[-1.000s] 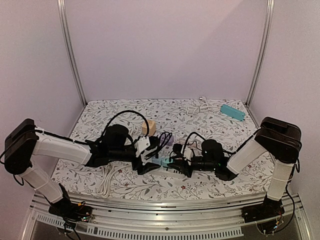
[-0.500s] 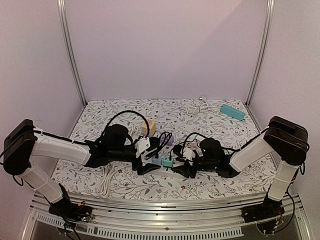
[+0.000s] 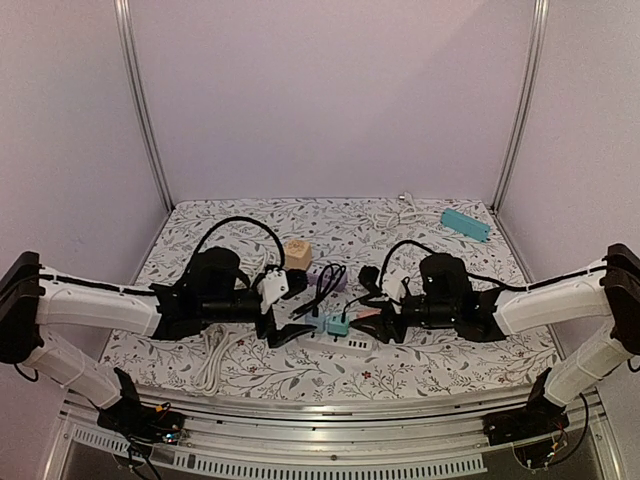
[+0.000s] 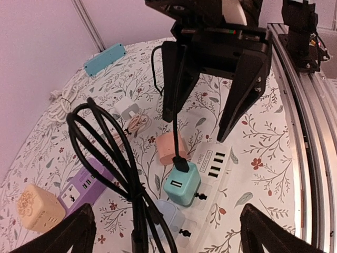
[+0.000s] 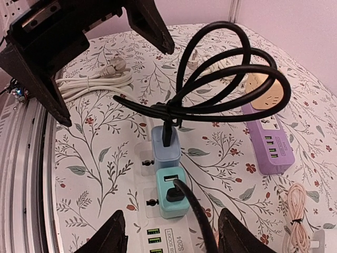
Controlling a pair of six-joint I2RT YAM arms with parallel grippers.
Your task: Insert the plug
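A teal adapter (image 3: 338, 325) with a black cable in its USB port sits plugged into the white power strip (image 3: 352, 343), beside a pale blue adapter (image 5: 167, 150). It also shows in the left wrist view (image 4: 181, 183) and the right wrist view (image 5: 171, 192). My left gripper (image 3: 295, 310) is open and empty, just left of the strip. My right gripper (image 3: 375, 310) is open and empty, just right of it. The bundled black cable (image 5: 221, 89) loops above the adapters.
A purple power strip (image 3: 330, 280) and a beige cube socket (image 3: 297, 253) lie behind the white strip. A pink adapter (image 4: 169, 147) lies beside it. A coiled white cable (image 3: 210, 360) is at front left. A turquoise strip (image 3: 465, 223) lies at the back right.
Both grippers have moved up. The teal adapter now stands in the strip with no gripper on it.
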